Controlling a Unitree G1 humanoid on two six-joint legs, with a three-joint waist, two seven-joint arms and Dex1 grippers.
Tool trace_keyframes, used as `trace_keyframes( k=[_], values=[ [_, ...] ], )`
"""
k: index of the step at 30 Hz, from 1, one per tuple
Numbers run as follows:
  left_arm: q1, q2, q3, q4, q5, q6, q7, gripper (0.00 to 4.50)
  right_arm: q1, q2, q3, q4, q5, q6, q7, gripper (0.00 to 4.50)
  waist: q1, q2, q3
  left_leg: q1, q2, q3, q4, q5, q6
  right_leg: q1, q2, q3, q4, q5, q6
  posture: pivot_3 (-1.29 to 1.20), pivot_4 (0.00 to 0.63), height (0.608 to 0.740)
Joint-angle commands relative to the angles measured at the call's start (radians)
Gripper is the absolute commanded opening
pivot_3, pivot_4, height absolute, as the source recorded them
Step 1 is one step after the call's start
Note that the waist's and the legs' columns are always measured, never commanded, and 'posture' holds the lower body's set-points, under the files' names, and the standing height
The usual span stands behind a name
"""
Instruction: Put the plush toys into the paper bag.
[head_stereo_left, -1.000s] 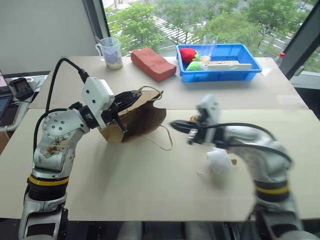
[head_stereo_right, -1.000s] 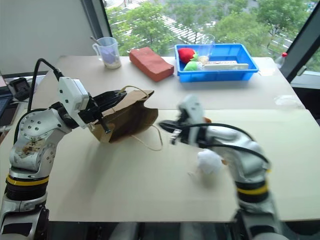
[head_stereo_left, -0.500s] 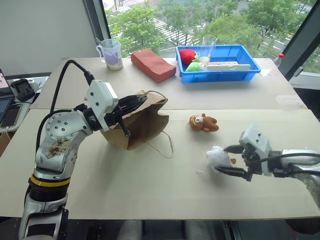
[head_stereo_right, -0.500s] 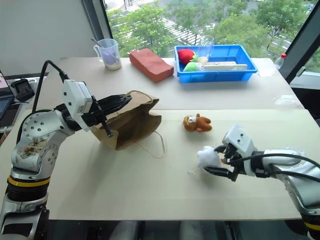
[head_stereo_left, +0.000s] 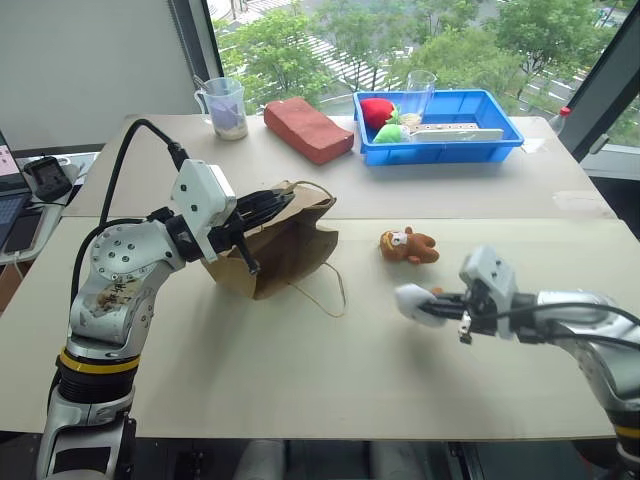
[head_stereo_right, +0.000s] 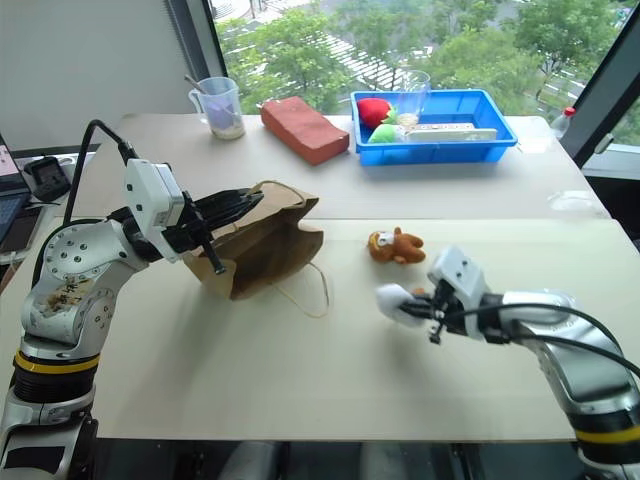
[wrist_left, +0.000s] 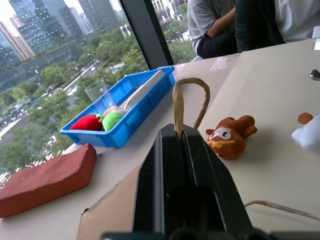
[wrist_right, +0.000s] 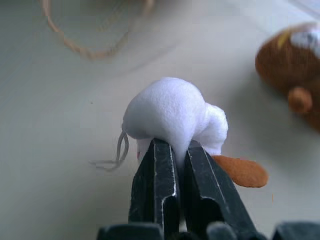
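Toys come first, and there are two: a white toy (wrist_right: 172, 112) and a brown toy (head_stereo_left: 408, 245). Nearest to us, the right gripper (wrist_right: 175, 150) has its two black fingers squeezed tight on the white toy, pinching its fluff, and holds it a little above the table (head_stereo_left: 300, 370). A small tan bit sticks out from under the toy. Just past it, the brown toy lies on the table by itself, with nothing touching it. Off to the left, the one paper bag (head_stereo_left: 285, 245) is propped up with its mouth turned toward the toys. The left gripper (wrist_left: 177, 137) has its fingers pressed together on the bag's top edge, at the foot of a string handle (wrist_left: 190, 100), and keeps the bag lifted there. A second string loop trails on the table beside the bag. So the step now looks like carrying the white toy over to the bag. The next move needs the right arm to swing left to the open mouth, push the toy inside, and only then let go. The brown toy would be next. Farthest away sit one red block (head_stereo_left: 307, 128), one cup (head_stereo_left: 224, 107) and one blue tray (head_stereo_left: 495, 140) with red and green soft things in it.
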Motion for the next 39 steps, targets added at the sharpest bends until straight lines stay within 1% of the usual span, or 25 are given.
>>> trace_keyframes(
  k=[1, 5, 7, 11, 15, 17, 18, 22, 24, 27, 28, 30, 34, 36, 39],
  values=[
    [-0.011, 0.009, 0.018, -0.032, -0.012, -0.007, 0.001, 0.0, -0.122, 0.094, 0.063, -0.063, 0.01, 0.017, -0.081, 0.01, -0.003, 0.0, 0.0, 0.0, 0.0, 0.0, 0.0, 0.0, 0.0, 0.0, 0.0, 0.0, 0.0, 0.0, 0.0, 0.0, 0.15, 0.74],
    [-0.028, 0.001, 0.008, -0.025, -0.01, -0.006, 0.003, 0.0, -0.262, 0.249, 0.194, 0.031, -0.067, 0.003, -0.174, 0.01, -0.001, 0.0, 0.0, -0.002, 0.0, -0.002, 0.0, 0.0, 0.0, -0.001, 0.0, -0.001, 0.0, 0.0, 0.0, 0.0, 0.15, 0.74],
    [-0.034, -0.002, 0.003, -0.021, -0.008, -0.008, 0.003, 0.0, -0.312, 0.303, 0.244, 0.081, -0.105, -0.017, -0.195, 0.01, -0.002, 0.0, 0.0, -0.002, 0.0, -0.002, 0.0, 0.0, -0.001, -0.002, 0.0, -0.001, 0.001, 0.0, 0.0, 0.0, 0.15, 0.74],
    [-0.047, -0.013, -0.005, -0.008, -0.005, -0.015, 0.003, 0.0, -0.447, 0.477, 0.341, 0.258, -0.187, -0.078, -0.248, 0.01, -0.015, 0.0, 0.0, -0.003, 0.0, -0.002, 0.0, 0.001, -0.001, -0.004, 0.0, -0.001, 0.003, 0.0, 0.0, 0.0, 0.15, 0.74],
    [-0.055, -0.019, -0.01, 0.0, 0.002, -0.018, 0.002, 0.0, -0.526, 0.627, 0.393, 0.454, -0.262, -0.17, -0.29, 0.01, -0.021, 0.0, 0.0, -0.001, 0.0, -0.003, -0.002, 0.001, -0.002, -0.004, 0.0, -0.001, 0.005, 0.0, 0.0, 0.0, 0.15, 0.74],
    [-0.055, -0.021, -0.011, 0.0, 0.002, -0.018, 0.001, 0.0, -0.545, 0.679, 0.41, 0.535, -0.286, -0.221, -0.284, 0.84, -0.021, 0.0, 0.0, -0.001, 0.0, -0.003, -0.002, 0.001, -0.002, -0.004, 0.0, -0.001, 0.006, 0.0, 0.0, 0.0, 0.15, 0.74],
    [-0.055, -0.021, -0.01, -0.003, 0.001, -0.016, 0.002, 0.0, -0.549, 0.699, 0.412, 0.56, -0.29, -0.234, -0.279, 1.12, -0.021, 0.0, 0.0, -0.001, 0.0, -0.003, -0.002, 0.001, -0.002, -0.004, 0.0, -0.001, 0.006, 0.0, 0.0, 0.0, 0.15, 0.74],
    [-0.053, -0.018, -0.007, -0.008, 0.001, -0.011, 0.005, 0.0, -0.552, 0.763, 0.384, 0.603, -0.288, -0.268, -0.287, 2.52, -0.021, 0.0, 0.0, -0.002, -0.001, -0.003, -0.003, 0.004, -0.007, -0.005, 0.0, -0.001, 0.006, 0.0, 0.0, 0.0, 0.15, 0.74],
    [-0.053, -0.014, -0.003, -0.008, 0.0, -0.011, 0.005, 0.0, -0.538, 0.767, 0.369, 0.588, -0.279, -0.268, -0.283, 3.22, -0.022, 0.001, 0.0, -0.002, 0.0, -0.004, -0.003, 0.004, -0.007, -0.005, 0.0, -0.002, 0.006, 0.0, 0.0, 0.0, 0.15, 0.74],
    [-0.047, -0.01, 0.002, -0.011, -0.001, -0.009, 0.005, 0.0, -0.495, 0.738, 0.332, 0.515, -0.249, -0.242, -0.266, 4.25, -0.022, 0.001, 0.0, -0.002, -0.001, -0.004, -0.003, 0.004, -0.006, -0.004, 0.0, -0.002, 0.006, 0.0, 0.0, 0.0, 0.15, 0.74],
    [-0.044, -0.008, 0.003, -0.014, -0.001, -0.009, 0.004, 0.0, -0.478, 0.718, 0.316, 0.481, -0.236, -0.227, -0.258, 4.47, -0.021, 0.001, 0.0, -0.002, 0.0, -0.004, -0.003, 0.003, -0.006, -0.004, 0.0, -0.002, 0.006, 0.0, 0.0, 0.0, 0.15, 0.74],
    [-0.042, -0.005, 0.006, -0.01, -0.002, -0.01, 0.002, 0.0, -0.438, 0.657, 0.279, 0.403, -0.219, -0.201, -0.239, 4.47, -0.02, 0.001, 0.0, -0.002, -0.001, -0.004, -0.003, 0.002, -0.003, -0.004, 0.0, -0.002, 0.006, 0.0, 0.0, 0.0, 0.15, 0.74],
    [-0.041, 0.006, 0.014, -0.005, -0.004, -0.013, -0.005, 0.0, -0.363, 0.479, 0.178, 0.257, -0.192, -0.133, -0.214, 4.47, -0.012, 0.0, 0.0, -0.003, -0.001, -0.004, -0.003, 0.001, -0.002, -0.004, 0.0, -0.002, 0.005, 0.0, 0.0, 0.0, 0.15, 0.74],
    [-0.039, 0.011, 0.017, -0.006, -0.006, -0.013, -0.007, 0.0, -0.346, 0.42, 0.149, 0.233, -0.198, -0.118, -0.214, 4.47, -0.013, 0.0, 0.0, -0.002, -0.001, -0.004, -0.003, 0.001, -0.002, -0.004, 0.0, -0.002, 0.005, 0.0, 0.0, 0.0, 0.15, 0.74],
    [-0.038, 0.012, 0.017, -0.003, -0.004, -0.016, -0.01, 0.0, -0.334, 0.284, 0.114, 0.312, -0.275, -0.171, -0.208, 4.47, -0.021, 0.0, 0.0, -0.001, 0.0, -0.003, -0.003, 0.001, -0.001, -0.004, 0.0, -0.002, 0.004, 0.0, 0.0, 0.0, 0.15, 0.74]
  ],
)
